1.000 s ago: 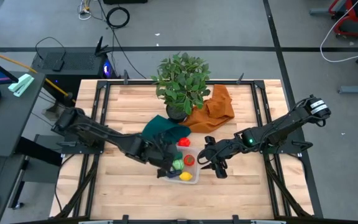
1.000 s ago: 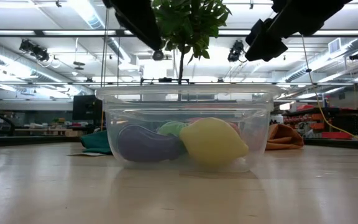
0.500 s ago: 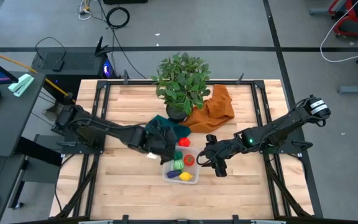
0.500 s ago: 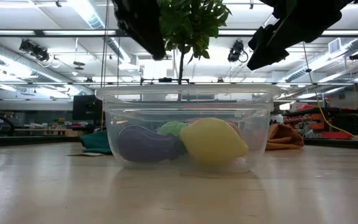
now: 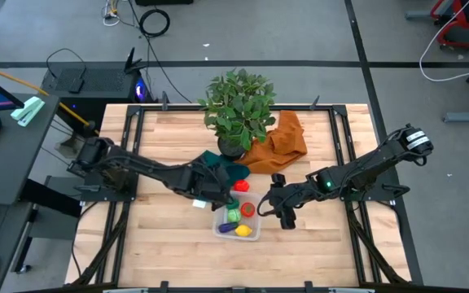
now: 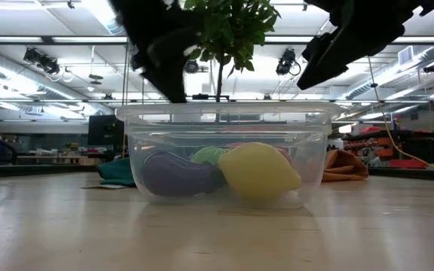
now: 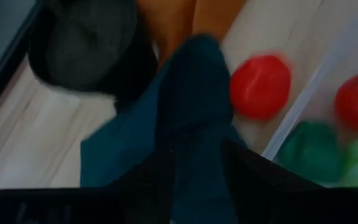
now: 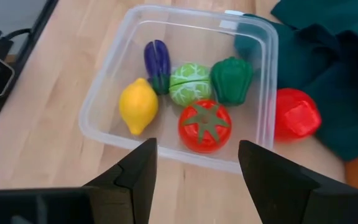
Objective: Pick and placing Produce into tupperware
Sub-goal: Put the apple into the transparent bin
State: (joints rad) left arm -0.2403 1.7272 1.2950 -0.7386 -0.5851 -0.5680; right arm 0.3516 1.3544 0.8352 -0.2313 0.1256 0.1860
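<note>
The clear tupperware [image 8: 185,12] stands on the table's near middle [image 5: 258,236]. It holds a lemon [image 8: 138,106], an eggplant [image 8: 156,57], a pale green cabbage [image 8: 189,83], a green pepper [image 8: 232,79] and a tomato [image 8: 204,126]. A red pepper [image 8: 297,114] lies on the wood just outside the tupperware's far wall, beside a dark green cloth [image 5: 230,169]. My left gripper [image 5: 221,195] hangs over that cloth, left of the red pepper [image 7: 260,86], fingers apart, with a raised fold [image 7: 191,93] between them. My right gripper [image 5: 277,210] hovers open to the right of the tupperware. My left gripper slants down over the green cloth, and a raised fold of it [image 7: 194,124] stands between the two fingers. I cannot tell whether the fingers touch the fold.
A potted plant [image 5: 236,110] stands at the far middle with an orange cloth [image 5: 279,140] to its right. Bare wood lies to the near left [image 5: 153,244] and near right [image 5: 316,244] of the tupperware.
My left gripper has left the tupperware's near left corner, gone toward the table's far edge and sunk over the green cloth, rolling as it went.
</note>
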